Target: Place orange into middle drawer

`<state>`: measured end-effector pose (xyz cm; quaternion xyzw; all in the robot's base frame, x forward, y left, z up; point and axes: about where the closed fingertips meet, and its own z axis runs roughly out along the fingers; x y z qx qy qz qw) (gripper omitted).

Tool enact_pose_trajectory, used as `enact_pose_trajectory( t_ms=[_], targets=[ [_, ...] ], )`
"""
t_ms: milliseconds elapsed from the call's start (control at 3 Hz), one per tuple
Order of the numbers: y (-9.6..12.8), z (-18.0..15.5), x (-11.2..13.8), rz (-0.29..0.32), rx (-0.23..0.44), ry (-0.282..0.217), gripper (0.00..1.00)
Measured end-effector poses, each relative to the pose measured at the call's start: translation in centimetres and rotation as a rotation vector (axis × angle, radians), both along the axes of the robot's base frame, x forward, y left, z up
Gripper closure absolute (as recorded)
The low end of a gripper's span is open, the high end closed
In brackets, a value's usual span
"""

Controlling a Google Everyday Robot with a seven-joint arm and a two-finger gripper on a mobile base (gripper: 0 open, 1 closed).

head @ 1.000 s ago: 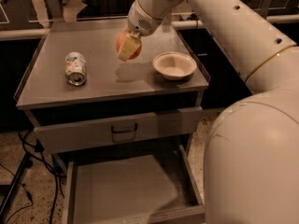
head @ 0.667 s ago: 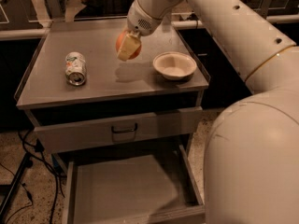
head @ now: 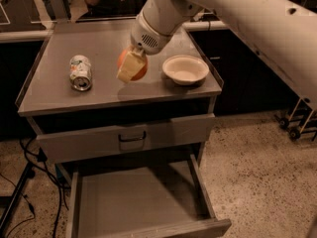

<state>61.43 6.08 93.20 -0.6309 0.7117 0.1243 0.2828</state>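
My gripper [head: 130, 69] is shut on the orange [head: 142, 74], with a cream finger pad [head: 128, 66] across its front. It holds the fruit just above the grey counter top [head: 59, 48], near the front edge, between the can and the bowl. The middle drawer [head: 138, 200] stands pulled open below the counter. Its flat grey tray is bare, and it lies directly below and in front of the gripper. The white arm reaches in from the upper right.
A white-and-green drink can [head: 80, 72] lies on its side on the counter at the left. A cream bowl [head: 185, 69] sits at the right. A closed drawer front with a black loop handle [head: 131, 135] is above the open drawer. Cables [head: 29, 182] trail on the floor at the left.
The gripper has moved toward the counter's front edge with the orange in it. The arm's large body has left the lower right of the view.
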Motion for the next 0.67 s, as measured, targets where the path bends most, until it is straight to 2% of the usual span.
enact_pose_trajectory(
  t_ms=[333, 667],
  targets=[
    [0.54, -1.13, -3.63, -0.031, 0.006, 0.038, 1.0],
    [0.57, -1.87, -4.03, -0.029, -0.005, 0.049, 1.0]
  ],
)
